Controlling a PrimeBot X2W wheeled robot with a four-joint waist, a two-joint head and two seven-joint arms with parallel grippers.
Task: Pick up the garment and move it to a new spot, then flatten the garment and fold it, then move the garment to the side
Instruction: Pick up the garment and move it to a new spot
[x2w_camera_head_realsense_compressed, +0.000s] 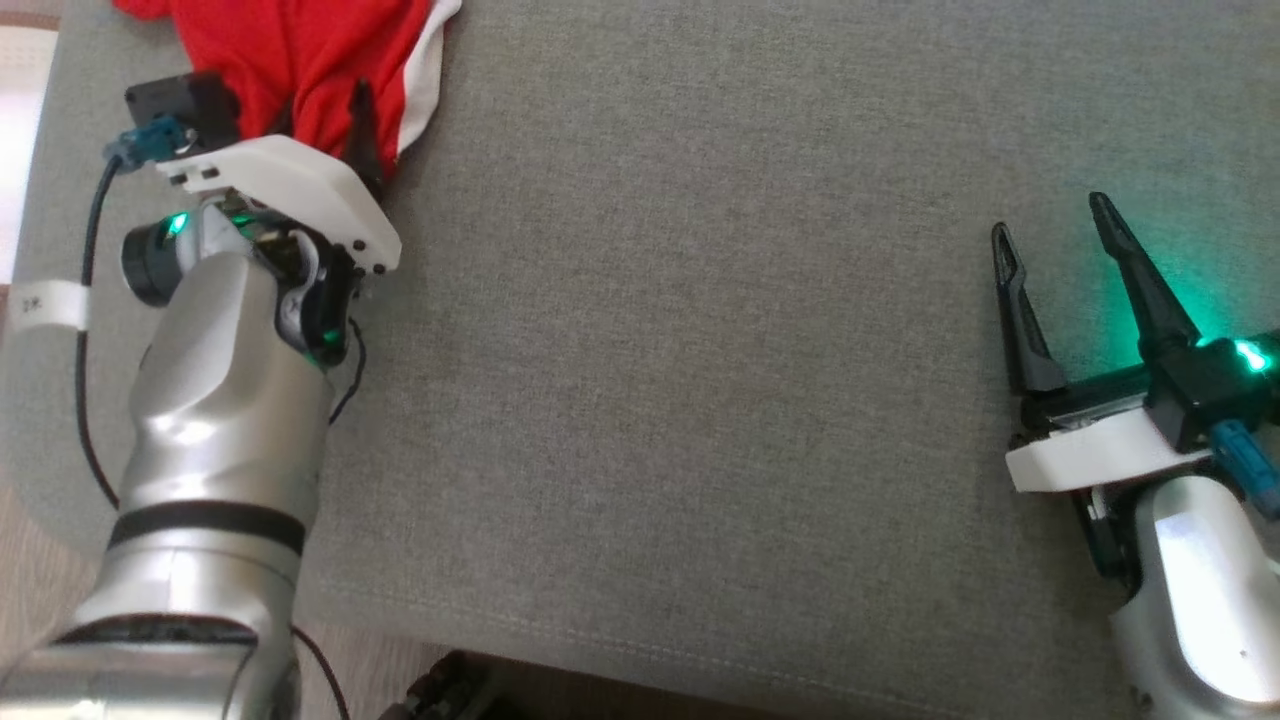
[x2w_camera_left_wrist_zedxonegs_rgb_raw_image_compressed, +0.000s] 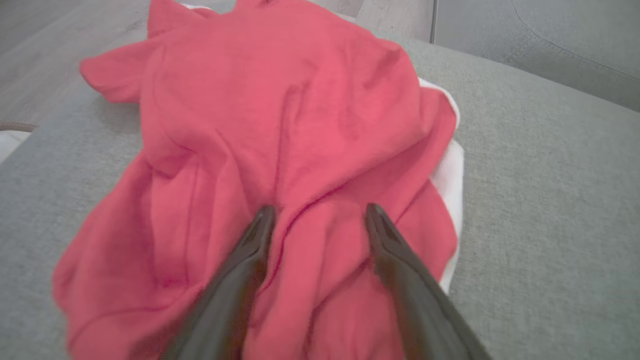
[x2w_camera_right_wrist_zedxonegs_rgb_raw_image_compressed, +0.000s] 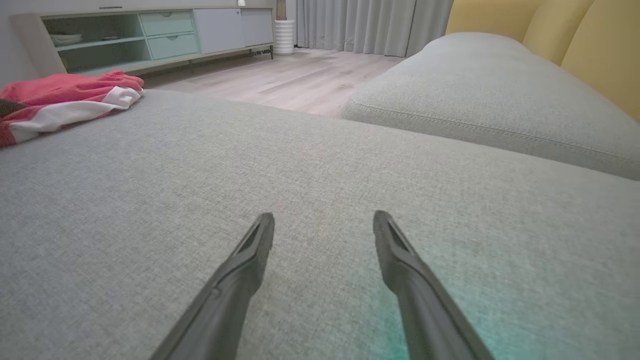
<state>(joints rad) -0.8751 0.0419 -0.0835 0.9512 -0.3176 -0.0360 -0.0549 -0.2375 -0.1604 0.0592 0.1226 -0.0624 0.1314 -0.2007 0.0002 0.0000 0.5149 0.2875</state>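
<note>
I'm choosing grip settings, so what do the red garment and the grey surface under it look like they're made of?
Garment: soft matte knit cloth, perhaps cotton jersey, since it slumps in limp creases. Grey surface: an upholstered cushion in coarse matte woven fabric, with a visible heathered weave and stitched seam. Exact fibres unclear.

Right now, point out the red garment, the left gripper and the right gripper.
red garment (x2w_camera_left_wrist_zedxonegs_rgb_raw_image_compressed: 280, 110): left wrist view, middle of the crumpled red cloth.
left gripper (x2w_camera_left_wrist_zedxonegs_rgb_raw_image_compressed: 320, 209): left wrist view, midway between the tips of its spread fingers.
right gripper (x2w_camera_head_realsense_compressed: 1050, 218): head view, midway between the tips of its spread fingers.
</note>
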